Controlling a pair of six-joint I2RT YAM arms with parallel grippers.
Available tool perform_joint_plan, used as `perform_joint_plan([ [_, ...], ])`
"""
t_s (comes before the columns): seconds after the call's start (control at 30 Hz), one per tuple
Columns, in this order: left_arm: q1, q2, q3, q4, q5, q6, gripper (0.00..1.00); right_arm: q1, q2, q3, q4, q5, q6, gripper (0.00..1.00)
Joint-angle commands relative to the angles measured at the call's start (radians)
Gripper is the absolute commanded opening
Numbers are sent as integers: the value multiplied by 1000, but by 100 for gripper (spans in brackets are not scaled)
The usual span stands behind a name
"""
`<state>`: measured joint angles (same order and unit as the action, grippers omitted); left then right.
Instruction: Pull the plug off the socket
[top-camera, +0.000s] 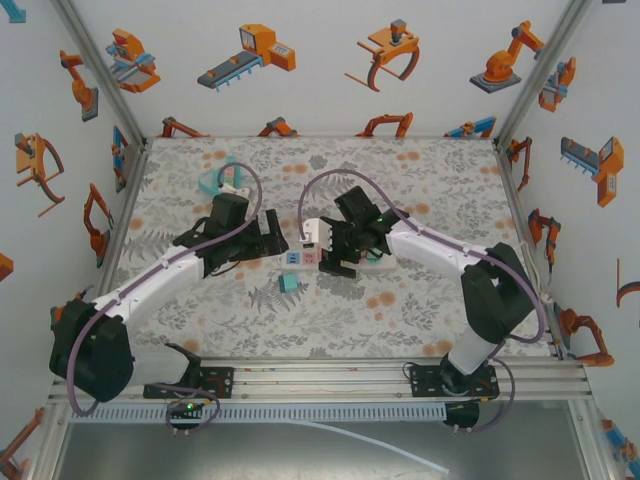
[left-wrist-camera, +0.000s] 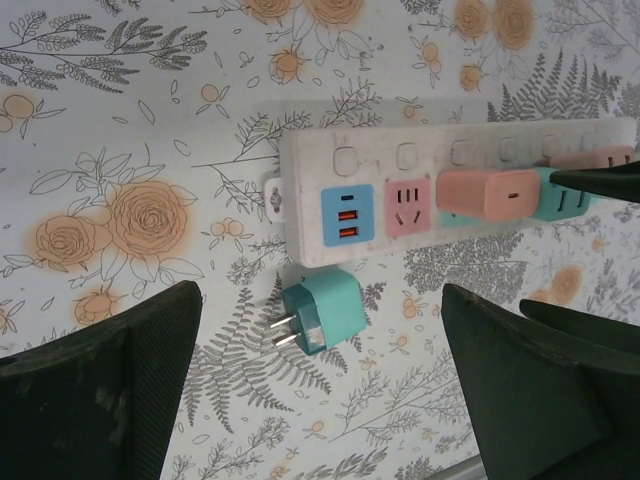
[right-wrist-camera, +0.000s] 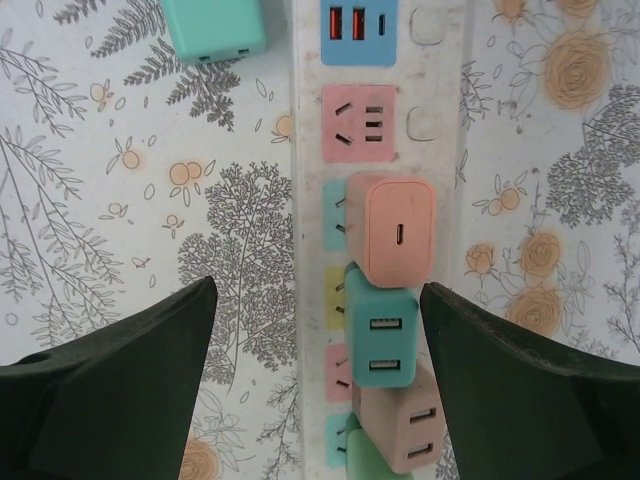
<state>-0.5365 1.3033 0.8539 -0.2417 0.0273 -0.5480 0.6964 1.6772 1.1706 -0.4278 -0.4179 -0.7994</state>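
white power strip lies flat on the floral tabletop, its long axis running straight through the gap of the right fingers, at right angles to the line joining them. these fingers stand apart, one on each side of the strip, touching nothing. salmon plug sits in the strip between them, nearer the finger at the view's right, port face up toward the camera. teal plug is seated just behind it, closer to the wrist.

left fingers are spread wide and hold nothing. loose teal plug lies on its side on the tabletop between their tips, just short of the strip's end. its prongs point toward the finger at the view's left, long axis roughly parallel to the strip.
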Motion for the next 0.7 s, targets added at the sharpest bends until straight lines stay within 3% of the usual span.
perform_joint_plan([
  [0.0,-10,43,14,46,-18,-24,97,-6,34,53,-37,-51,-69,74],
  [0.2,-12,126,30,74,-8,-31,97,-6,93,78,-23,-78,-70,71],
  [0.37,-16,203,72,60,8,-22,100,-6,126,92,-18,-76,-67,55],
  [0.67,-51,299,124,31,18,-7,78,-7,136,85,25,-80,-65,40],
])
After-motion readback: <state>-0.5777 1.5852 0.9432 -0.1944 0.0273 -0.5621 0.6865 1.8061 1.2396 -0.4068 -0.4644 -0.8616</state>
